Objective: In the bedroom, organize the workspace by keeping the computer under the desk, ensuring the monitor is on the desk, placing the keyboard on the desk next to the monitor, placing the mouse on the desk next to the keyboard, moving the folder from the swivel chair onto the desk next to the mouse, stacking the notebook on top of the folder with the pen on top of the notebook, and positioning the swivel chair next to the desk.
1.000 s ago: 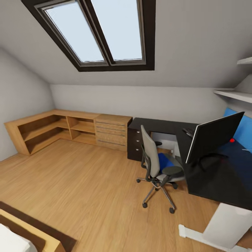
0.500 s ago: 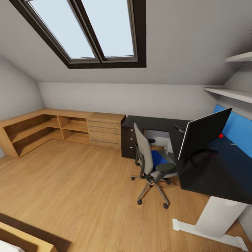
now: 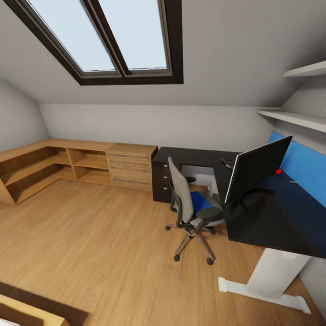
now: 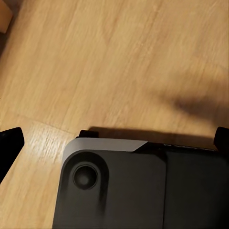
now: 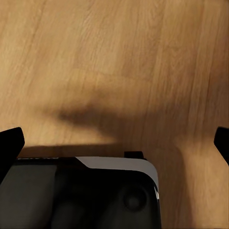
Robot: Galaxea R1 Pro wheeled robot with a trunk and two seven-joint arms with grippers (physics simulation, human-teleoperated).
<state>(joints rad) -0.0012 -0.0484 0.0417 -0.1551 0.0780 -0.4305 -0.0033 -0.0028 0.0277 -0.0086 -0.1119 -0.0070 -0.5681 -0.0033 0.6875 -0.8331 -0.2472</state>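
under the skylight: an l-shaped bench (image 3: 267, 217) with a glossy black top was seen against the blue back panel (image 3: 301, 163).
monitor (image 3: 256, 168): stood upright on the bench.
swivel chair (image 3: 190, 208): parked just beside the bench, back turned to the room.
folder (image 3: 199, 200): laid flat on the chair seat.
left pincer (image 4: 114, 143): held released, fingertips wide apart over the wooden floor (image 4: 119, 62).
right pincer (image 5: 114, 143): likewise released above the floor.

Both grippers hang pointing down: left gripper (image 4: 114, 143) and right gripper (image 5: 114, 143), fingertips spread wide, holding nothing.
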